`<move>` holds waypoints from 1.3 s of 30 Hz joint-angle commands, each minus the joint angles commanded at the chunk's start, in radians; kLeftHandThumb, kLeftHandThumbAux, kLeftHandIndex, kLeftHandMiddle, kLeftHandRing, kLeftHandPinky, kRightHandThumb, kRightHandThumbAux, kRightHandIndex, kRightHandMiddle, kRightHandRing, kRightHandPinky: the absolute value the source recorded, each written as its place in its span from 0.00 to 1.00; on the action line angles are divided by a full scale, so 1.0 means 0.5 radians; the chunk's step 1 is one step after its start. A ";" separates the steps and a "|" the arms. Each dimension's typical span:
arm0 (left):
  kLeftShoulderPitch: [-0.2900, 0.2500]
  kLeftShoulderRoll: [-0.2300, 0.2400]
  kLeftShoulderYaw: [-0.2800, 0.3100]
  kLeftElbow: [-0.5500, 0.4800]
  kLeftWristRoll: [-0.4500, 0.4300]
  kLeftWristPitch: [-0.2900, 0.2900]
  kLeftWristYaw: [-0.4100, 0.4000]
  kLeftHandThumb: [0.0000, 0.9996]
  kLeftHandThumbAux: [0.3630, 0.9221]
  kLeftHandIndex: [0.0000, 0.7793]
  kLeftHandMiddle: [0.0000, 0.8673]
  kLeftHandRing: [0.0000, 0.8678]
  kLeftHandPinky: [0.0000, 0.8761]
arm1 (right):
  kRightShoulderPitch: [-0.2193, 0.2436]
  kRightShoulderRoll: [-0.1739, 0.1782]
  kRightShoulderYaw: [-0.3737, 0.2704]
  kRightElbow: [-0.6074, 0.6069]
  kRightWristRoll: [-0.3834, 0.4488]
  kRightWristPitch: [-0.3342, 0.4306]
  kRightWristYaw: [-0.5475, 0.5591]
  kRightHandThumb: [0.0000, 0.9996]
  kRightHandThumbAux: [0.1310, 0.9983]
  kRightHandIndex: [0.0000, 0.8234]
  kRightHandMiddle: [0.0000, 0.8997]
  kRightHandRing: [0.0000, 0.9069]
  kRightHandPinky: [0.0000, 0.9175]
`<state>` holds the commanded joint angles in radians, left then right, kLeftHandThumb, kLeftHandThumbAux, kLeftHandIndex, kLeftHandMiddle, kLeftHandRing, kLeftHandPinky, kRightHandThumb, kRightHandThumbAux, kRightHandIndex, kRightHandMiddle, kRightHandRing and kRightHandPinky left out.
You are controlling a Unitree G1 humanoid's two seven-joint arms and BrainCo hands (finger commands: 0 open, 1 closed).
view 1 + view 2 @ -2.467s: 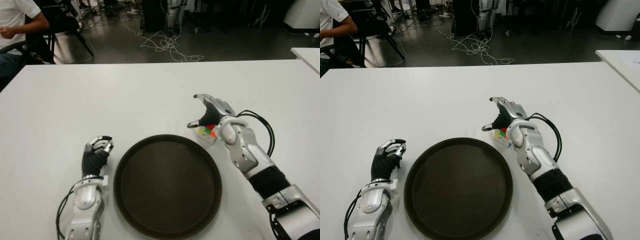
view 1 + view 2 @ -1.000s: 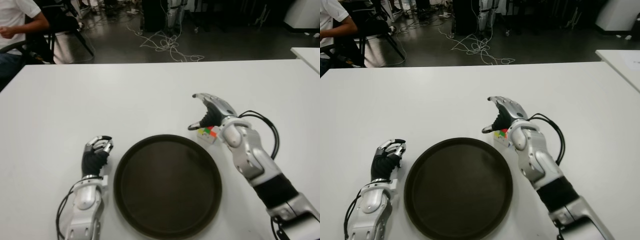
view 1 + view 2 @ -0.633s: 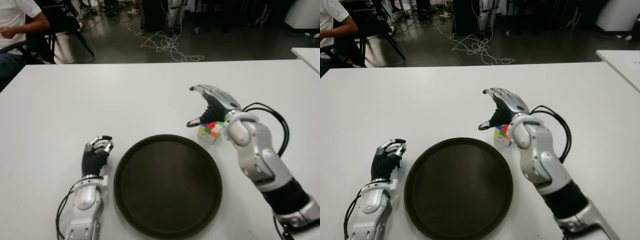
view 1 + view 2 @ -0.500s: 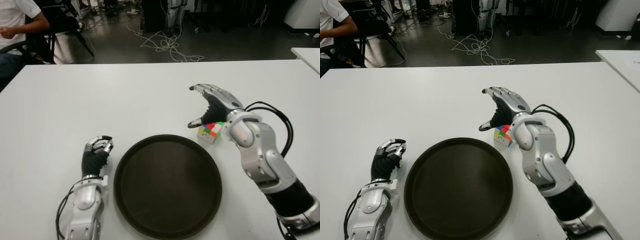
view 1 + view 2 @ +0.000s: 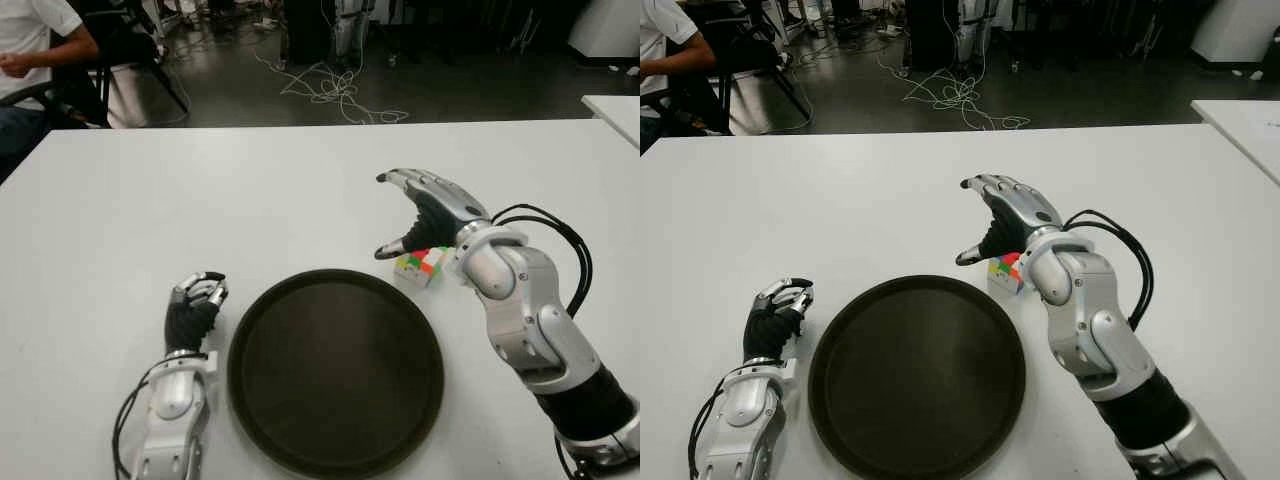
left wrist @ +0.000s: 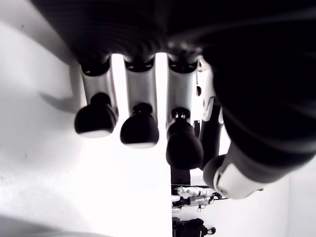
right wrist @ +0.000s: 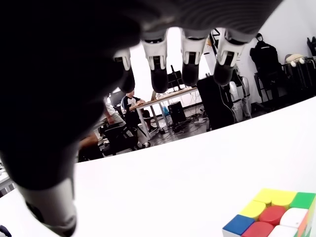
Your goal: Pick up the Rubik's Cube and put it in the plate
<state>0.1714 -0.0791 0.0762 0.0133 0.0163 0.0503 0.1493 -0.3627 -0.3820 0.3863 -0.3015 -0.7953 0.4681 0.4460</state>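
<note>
The Rubik's Cube [image 5: 421,264] sits on the white table [image 5: 250,200], just beyond the right rim of the round dark plate [image 5: 335,370]. My right hand [image 5: 405,212] hovers over the cube with its fingers spread and its thumb pointing down on the cube's left side. The right wrist view shows the cube [image 7: 274,217] below the open fingers, with nothing touching it. Left of the plate is my left hand [image 5: 195,300], its fingers curled and holding nothing.
A person [image 5: 30,50] sits on a chair beyond the table's far left corner. Cables [image 5: 330,90] lie on the floor behind the table. The corner of another white table [image 5: 615,110] shows at the far right.
My right hand has lifted off the cube, uncovering more of it. The cube stays in place and the left hand has not moved.
</note>
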 joint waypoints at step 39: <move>0.028 0.011 -0.013 -0.079 -0.004 0.095 -0.028 0.71 0.61 0.57 0.94 0.95 0.92 | -0.188 0.080 -0.007 0.654 0.015 0.003 -0.139 0.00 0.76 0.03 0.02 0.03 0.04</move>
<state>0.1852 -0.0738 0.0699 -0.0263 0.0144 0.0980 0.1352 -0.4565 -0.3419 0.3826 0.0258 -0.7879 0.4695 0.3766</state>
